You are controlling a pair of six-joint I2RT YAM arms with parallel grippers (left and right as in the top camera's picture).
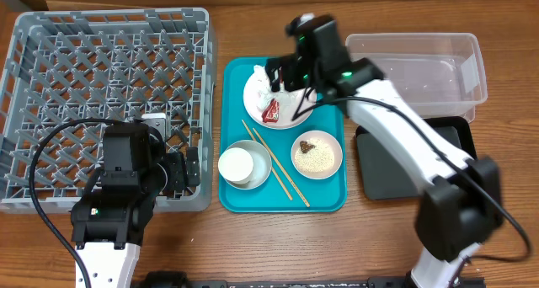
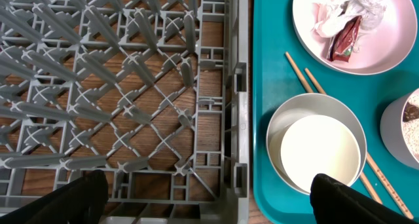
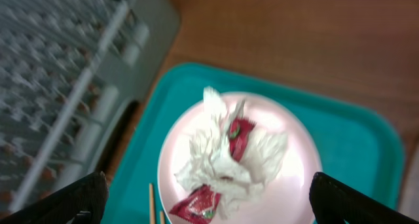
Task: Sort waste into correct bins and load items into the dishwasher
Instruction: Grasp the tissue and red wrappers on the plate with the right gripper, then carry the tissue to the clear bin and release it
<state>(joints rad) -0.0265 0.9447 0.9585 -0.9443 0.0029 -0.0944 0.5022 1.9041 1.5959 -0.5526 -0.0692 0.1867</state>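
Left gripper: jaws wide, empty, over the near-right corner of the grey plastic lattice dish rack crate on the table's left side. Teal tray mid-table holds:
- small white cup inside grey metal bowl, wooden chopsticks alongside
- rice and brown lump in small white dish

Farther: right gripper spread wide, empty, above large round white plate carrying crumpled white tissue and red wrapper. Black tray near right edge, clear plastic tub at far-right corner.
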